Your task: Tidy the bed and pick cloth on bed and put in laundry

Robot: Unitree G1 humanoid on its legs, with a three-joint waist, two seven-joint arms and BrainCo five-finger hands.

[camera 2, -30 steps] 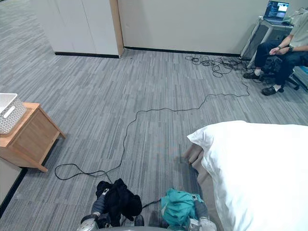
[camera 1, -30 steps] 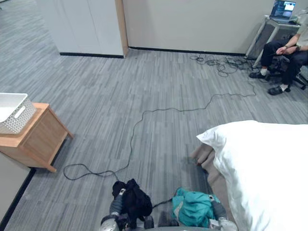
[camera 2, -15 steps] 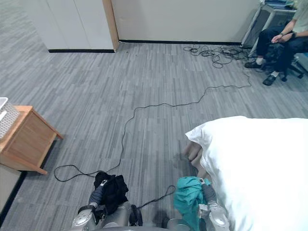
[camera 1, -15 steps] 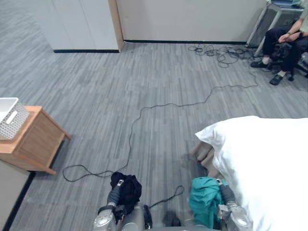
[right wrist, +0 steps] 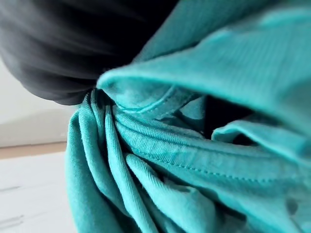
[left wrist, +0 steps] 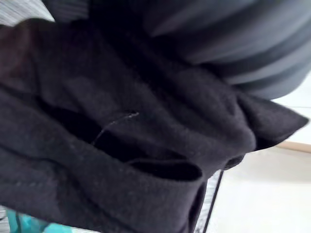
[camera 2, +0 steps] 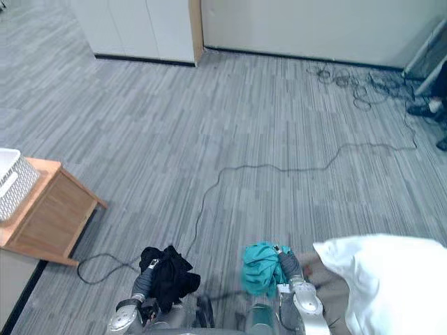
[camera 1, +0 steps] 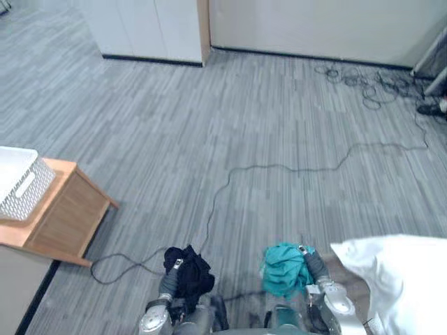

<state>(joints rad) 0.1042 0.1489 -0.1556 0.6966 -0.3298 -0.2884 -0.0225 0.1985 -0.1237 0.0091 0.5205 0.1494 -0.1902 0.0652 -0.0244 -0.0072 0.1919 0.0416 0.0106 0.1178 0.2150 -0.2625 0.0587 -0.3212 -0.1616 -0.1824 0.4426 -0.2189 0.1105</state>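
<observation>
A bunched black cloth point(camera 1: 187, 272) hangs above the carpet, and my left hand point(camera 1: 170, 281) at the lower left is shut on it. The left wrist view looks straight into its dark folds point(left wrist: 121, 145). To its right, a bunched teal cloth point(camera 1: 282, 268) is held up with my right hand point(camera 1: 316, 268) shut on it, and its ribbed folds point(right wrist: 160, 160) show close in the right wrist view. The bed's white duvet point(camera 1: 401, 286) lies at the lower right, just right of the right hand. A white laundry basket point(camera 1: 19, 183) stands on a low wooden table point(camera 1: 66, 216) at the left.
Grey carpet point(camera 1: 244, 118) stretches ahead to a white cabinet point(camera 1: 150, 28) and a wall. A tangle of cables point(camera 1: 370, 84) lies at the far right, with a person's shoe point(camera 1: 433, 108) beside it.
The whole picture has shifted as the camera turned: the bed now sits lower right and the seated person has mostly left the picture. Both hands still hold their cloths.
</observation>
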